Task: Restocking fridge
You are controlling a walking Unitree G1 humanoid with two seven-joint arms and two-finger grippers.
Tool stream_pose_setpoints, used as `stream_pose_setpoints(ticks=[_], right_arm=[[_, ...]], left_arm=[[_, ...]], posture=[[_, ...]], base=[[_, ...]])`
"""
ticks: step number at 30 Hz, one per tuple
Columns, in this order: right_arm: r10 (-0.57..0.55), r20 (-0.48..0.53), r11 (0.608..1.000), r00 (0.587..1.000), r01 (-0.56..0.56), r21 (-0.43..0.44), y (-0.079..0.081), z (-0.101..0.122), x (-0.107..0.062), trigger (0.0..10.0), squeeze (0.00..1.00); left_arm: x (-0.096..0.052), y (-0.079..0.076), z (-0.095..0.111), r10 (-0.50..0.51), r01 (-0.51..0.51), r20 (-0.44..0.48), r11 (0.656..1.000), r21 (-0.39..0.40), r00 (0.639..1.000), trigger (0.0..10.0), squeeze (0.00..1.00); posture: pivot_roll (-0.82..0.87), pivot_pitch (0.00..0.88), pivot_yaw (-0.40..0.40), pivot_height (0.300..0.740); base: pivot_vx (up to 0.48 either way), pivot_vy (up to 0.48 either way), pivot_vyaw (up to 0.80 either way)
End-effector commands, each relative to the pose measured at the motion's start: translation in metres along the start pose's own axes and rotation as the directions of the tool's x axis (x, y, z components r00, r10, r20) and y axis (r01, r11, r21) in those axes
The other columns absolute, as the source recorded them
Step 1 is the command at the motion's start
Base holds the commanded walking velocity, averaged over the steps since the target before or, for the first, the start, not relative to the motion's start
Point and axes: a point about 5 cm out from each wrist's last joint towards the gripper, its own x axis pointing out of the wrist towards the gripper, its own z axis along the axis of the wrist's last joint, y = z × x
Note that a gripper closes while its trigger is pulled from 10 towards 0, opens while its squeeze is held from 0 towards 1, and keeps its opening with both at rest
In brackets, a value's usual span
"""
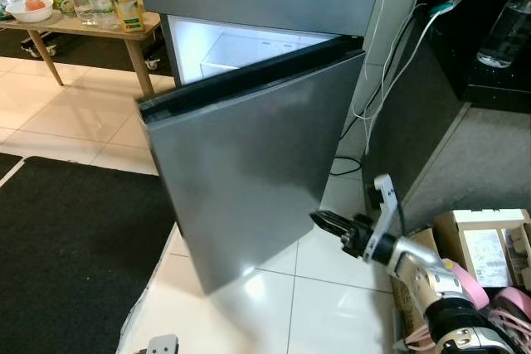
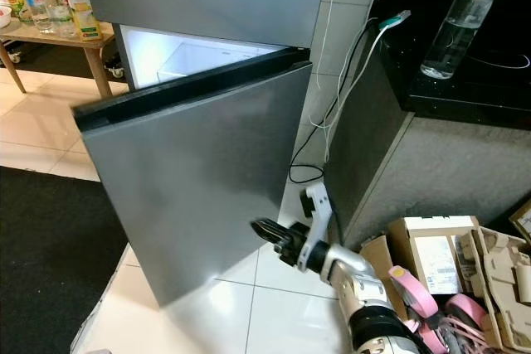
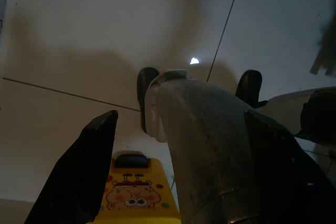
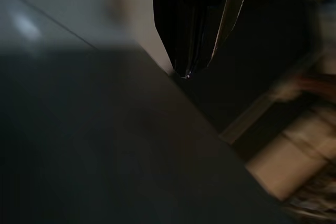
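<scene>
Beside fridge door (image 1: 249, 172), perhaps touching: right tool (image 1: 319, 220).

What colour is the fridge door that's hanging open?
Dark brushed grey, like steel; the fridge door shows best in the left eye view.

Silver right arm (image 1: 423, 271), black pincer (image 1: 325, 221)

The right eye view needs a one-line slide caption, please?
Right gripper, fingers together, at the half-open lower fridge door's edge, lit interior behind.
</scene>
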Motion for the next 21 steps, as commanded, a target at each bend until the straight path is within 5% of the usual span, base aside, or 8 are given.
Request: stream_pose_setpoints(ticks=[1, 8, 14, 17, 21], right_arm=[[-0.176, -0.111, 0.983, 0.978, 0.181, 0.028, -0.014, -0.03, -0.016, 10.0, 0.0], [-0.345, -0.268, 0.934, 0.899, 0.358, -0.002, -0.023, -0.075, -0.038, 10.0, 0.0], [-0.439, -0.502, 0.882, 0.745, 0.465, -0.082, -0.018, -0.138, -0.079, 10.0, 0.0], [-0.461, -0.529, 0.865, 0.713, 0.494, -0.087, -0.017, -0.147, -0.087, 10.0, 0.0], [-0.522, -0.585, 0.82, 0.621, 0.555, -0.141, -0.017, -0.165, -0.112, 10.0, 0.0]], left_arm=[[-0.002, -0.003, -0.014, -0.011, 0.01, -0.056, 1.0, -0.002, 0.998, 10.0, 0.0], [-0.002, -0.004, -0.014, -0.011, 0.011, -0.055, 1.0, 0.0, 0.998, 10.0, 0.0], [-0.001, -0.005, -0.012, -0.011, 0.012, -0.048, 1.0, 0.005, 0.999, 10.0, 0.0], [-0.001, -0.004, -0.011, -0.009, 0.01, -0.047, 1.0, 0.007, 0.999, 10.0, 0.0], [-0.001, -0.003, -0.01, -0.003, 0.003, -0.045, 1.0, 0.019, 0.999, 10.0, 0.0]], posture=[[-0.06, 0.026, -0.044, 0.74], [-0.05, 0.025, -0.041, 0.74], [-0.05, 0.023, -0.037, 0.74], [-0.05, 0.022, -0.034, 0.74], [-0.06, 0.02, -0.027, 0.74]], base=[[0.0, 0.0, 0.0], [0.0, 0.0, 0.16], [0.0, 0.0, 0.78], [0.0, 0.0, 0.77], [0.0, 0.0, 0.77]])
